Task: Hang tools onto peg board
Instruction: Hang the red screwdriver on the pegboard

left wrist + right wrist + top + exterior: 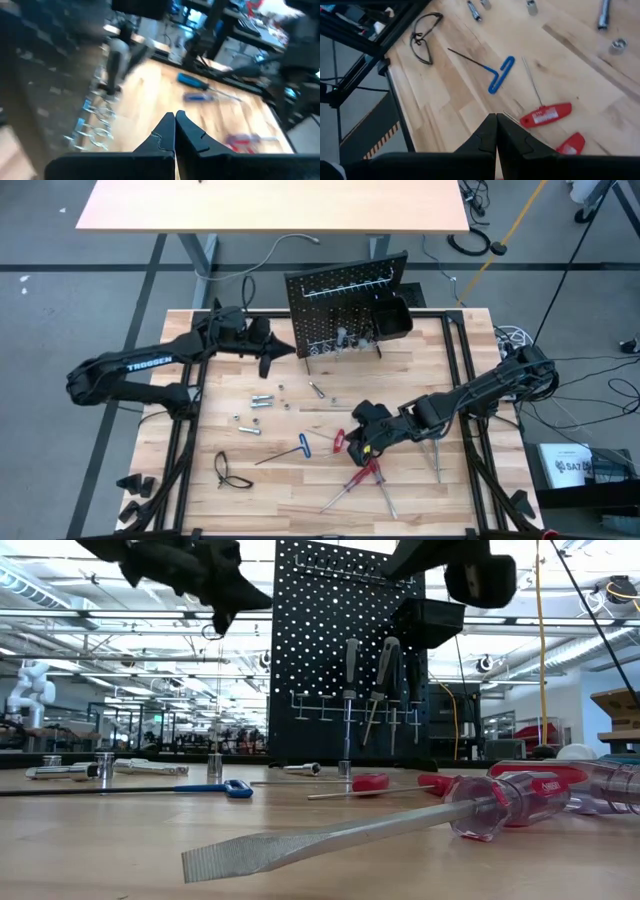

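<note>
Entry: peg board stood upright at the worktop's rear with several tools racked; blue T-handle key and red screwdrivers lay loose; left hand and right hand, both pressed together and empty, hovered apart.

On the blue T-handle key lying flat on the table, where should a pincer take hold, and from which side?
Probably across the blue T-handle key's crossbar, coming straight down. It lies flat on the tabletop, apart from the red screwdrivers, and the crossbar is thicker than the thin dark shaft. The right pincer, shut, hovers closest.
</note>
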`<state>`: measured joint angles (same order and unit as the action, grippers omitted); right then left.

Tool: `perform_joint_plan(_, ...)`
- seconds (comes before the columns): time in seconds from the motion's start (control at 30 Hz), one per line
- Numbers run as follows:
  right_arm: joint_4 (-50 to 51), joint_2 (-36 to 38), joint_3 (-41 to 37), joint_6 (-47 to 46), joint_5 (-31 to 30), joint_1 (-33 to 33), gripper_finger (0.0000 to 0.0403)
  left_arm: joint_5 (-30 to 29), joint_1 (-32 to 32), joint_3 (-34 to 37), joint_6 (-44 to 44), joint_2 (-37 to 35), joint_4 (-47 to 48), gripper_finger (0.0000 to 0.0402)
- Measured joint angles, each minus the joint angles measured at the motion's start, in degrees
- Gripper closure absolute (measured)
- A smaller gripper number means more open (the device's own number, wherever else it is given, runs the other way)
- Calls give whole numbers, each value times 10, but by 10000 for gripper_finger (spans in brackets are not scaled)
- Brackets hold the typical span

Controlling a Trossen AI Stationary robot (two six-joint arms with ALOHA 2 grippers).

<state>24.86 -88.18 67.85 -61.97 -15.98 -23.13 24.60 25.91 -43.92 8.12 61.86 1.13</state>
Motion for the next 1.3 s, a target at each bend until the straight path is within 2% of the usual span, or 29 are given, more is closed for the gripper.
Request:
perform_joint_plan(0.1,17,0,0,-29,2,-4,403,-10,-28,0,-11,-16,29,402)
perform_joint_plan(0.37,21,0,0,-79,72,-6,403,-16,-89,0,-34,-34,109,402)
perform_joint_plan(0.53,43,0,0,-106,88,-6,403,-85,-133,0,-41,-71,121,402)
perform_joint_plan(0.67,55,0,0,-109,87,-6,403,-106,-155,1,-29,-95,124,402)
perform_joint_plan(0.97,63,0,0,-39,76,4,403,-167,-206,83,75,-147,116,402)
perform_joint_plan(1.3,63,0,0,106,67,30,403,-336,-318,115,213,-179,113,402)
